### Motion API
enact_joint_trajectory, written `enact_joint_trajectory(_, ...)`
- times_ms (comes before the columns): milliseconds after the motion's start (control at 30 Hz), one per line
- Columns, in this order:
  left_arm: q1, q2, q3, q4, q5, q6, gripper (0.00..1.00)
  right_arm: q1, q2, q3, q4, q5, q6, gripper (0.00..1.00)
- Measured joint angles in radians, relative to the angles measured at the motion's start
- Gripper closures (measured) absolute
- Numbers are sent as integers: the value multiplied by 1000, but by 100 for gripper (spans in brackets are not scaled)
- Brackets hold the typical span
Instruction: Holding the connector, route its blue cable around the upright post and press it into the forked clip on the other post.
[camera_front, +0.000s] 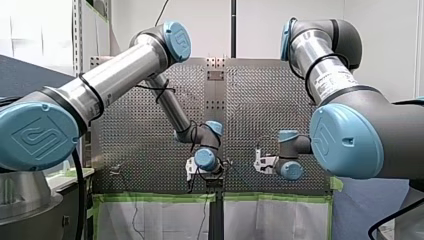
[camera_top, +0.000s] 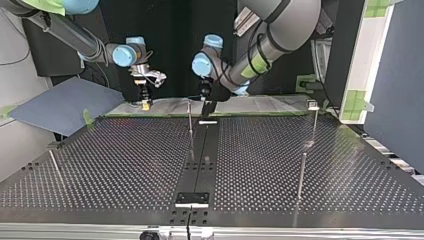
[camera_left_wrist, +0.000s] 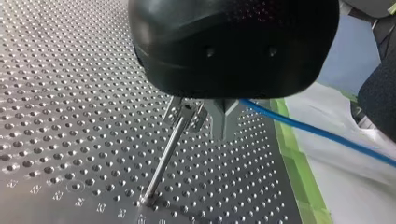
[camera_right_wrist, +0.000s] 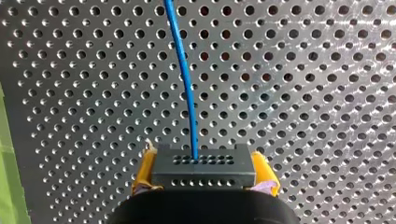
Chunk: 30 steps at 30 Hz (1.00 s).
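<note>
- My right gripper (camera_right_wrist: 205, 173) pinches a connector (camera_right_wrist: 204, 167) from both sides with its yellow pads (camera_right_wrist: 145, 170). The connector is a dark grey, matte rectangular block, its faces dotted with rows of tiny holes.
- A blue cable (camera_right_wrist: 184, 79), thin, round and smooth, leaves the middle of the connector's hole-dotted face. It runs ahead of the gripper in a gentle curve above the table (camera_right_wrist: 303, 93).
- The table is a sheet of shiny brushed metal punched with a regular grid of small round holes. A strip of green tape (camera_left_wrist: 299, 172) edges it, with a white sheet (camera_left_wrist: 345, 186) beyond.
- My left gripper (camera_left_wrist: 205, 123) has a rounded, glossy black housing. It hangs just over the top of a post (camera_left_wrist: 163, 158), a slim, straight metal rod standing on the table.
- The post carries a small forked metal clip (camera_left_wrist: 189, 113) at its top.
- In the left wrist view the cable comes out from behind that gripper, just beside the clip, and stretches away over the tape and sheet. Whether it sits in the fork is hidden.
- Whether my left gripper is spread or closed I cannot tell.
</note>
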Motion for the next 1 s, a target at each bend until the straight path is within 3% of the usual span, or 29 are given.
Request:
enact_joint_trajectory(467, 15, -1, 3, -7, 23, -11, 100, -4, 1, -3, 2, -5, -3, 94)
enact_joint_trajectory(1000, 22, -42, 33, -21, 34, -28, 100, -15, 4, -4, -1, -6, 2, 91)
